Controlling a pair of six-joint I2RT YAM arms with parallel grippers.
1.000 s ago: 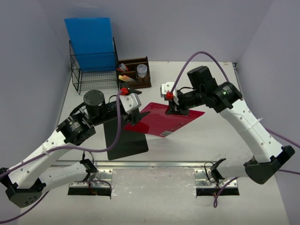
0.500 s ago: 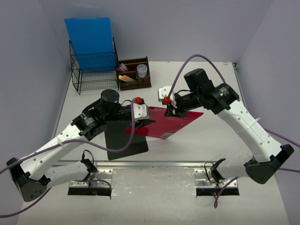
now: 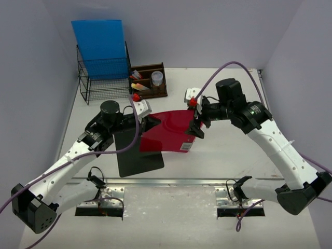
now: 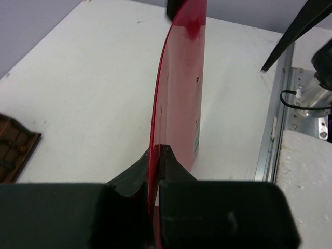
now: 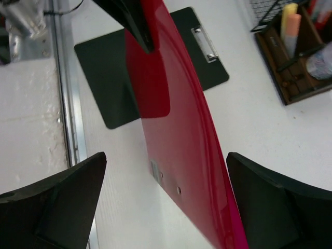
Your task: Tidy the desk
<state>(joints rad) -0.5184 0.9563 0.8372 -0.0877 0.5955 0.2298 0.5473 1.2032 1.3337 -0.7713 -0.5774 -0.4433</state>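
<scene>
while the left gripper [image 4: 157, 155] pinches the 9 o'clock end of the bowed red folder [image 3: 167, 132], the right gripper [image 5: 166, 158] stands spread around its 3 o'clock end; the white desk [image 3: 233, 155] lies beneath, black clipboard [image 3: 136, 155] at 7 o'clock.

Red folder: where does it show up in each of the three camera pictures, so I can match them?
Top external: red folder in the centre, bowed upward.
Left wrist: red folder edge-on, rising from bottom centre to the top.
Right wrist: red folder a diagonal band, top centre to bottom right.
Shared landmark: silver rail.
</scene>
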